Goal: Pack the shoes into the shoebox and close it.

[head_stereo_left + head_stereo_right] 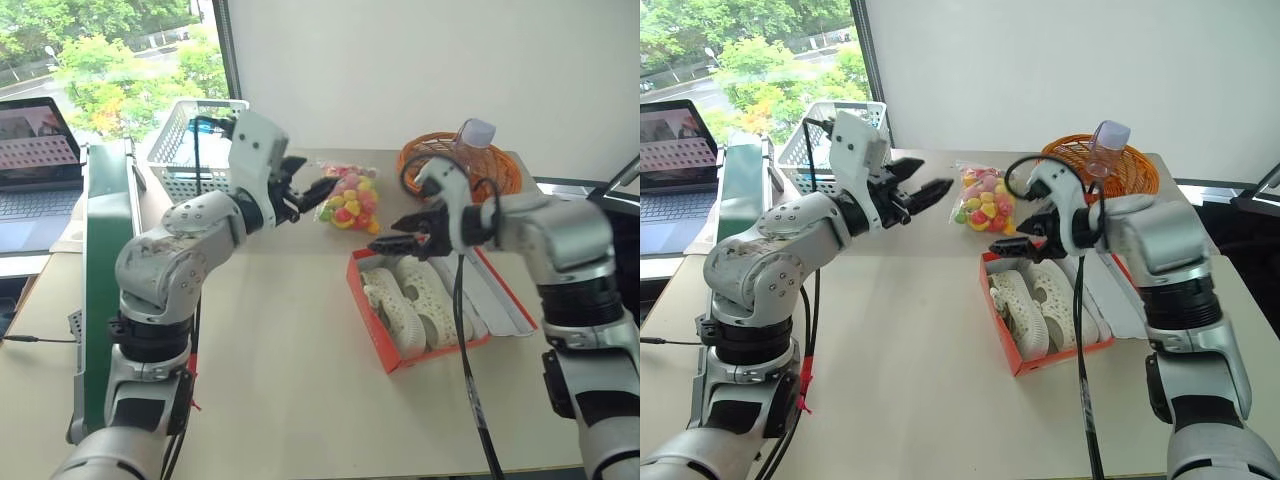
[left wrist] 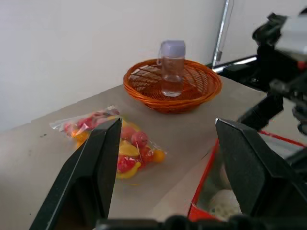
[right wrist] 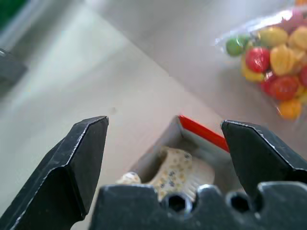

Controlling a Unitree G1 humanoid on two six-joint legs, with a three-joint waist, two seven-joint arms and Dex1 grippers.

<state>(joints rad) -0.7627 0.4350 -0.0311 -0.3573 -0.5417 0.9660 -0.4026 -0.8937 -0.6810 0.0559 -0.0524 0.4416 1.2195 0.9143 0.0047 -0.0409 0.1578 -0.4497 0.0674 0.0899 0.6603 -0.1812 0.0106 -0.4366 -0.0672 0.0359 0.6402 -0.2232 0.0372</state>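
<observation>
The red-orange shoebox (image 1: pixel 365 300) lies open on the table's right side, its lid (image 1: pixel 503 297) flat on the table to its right. Both cream-white shoes (image 1: pixel 392 312) (image 1: pixel 432 297) lie side by side inside it. My right gripper (image 1: pixel 385 233) hovers just above the box's far left corner, open and empty; its wrist view looks down on one shoe (image 3: pixel 175 173) in that corner. My left gripper (image 1: pixel 316 184) is raised over the middle of the table, left of the box, pointing right, open with nothing between its fingers.
A bag of coloured toy fruit lies behind the box. An orange wicker basket (image 1: pixel 430 160) holding a clear bottle (image 1: pixel 474 138) stands at the back right. A white mesh basket (image 1: pixel 190 145) and a laptop (image 1: pixel 35 160) are at the back left.
</observation>
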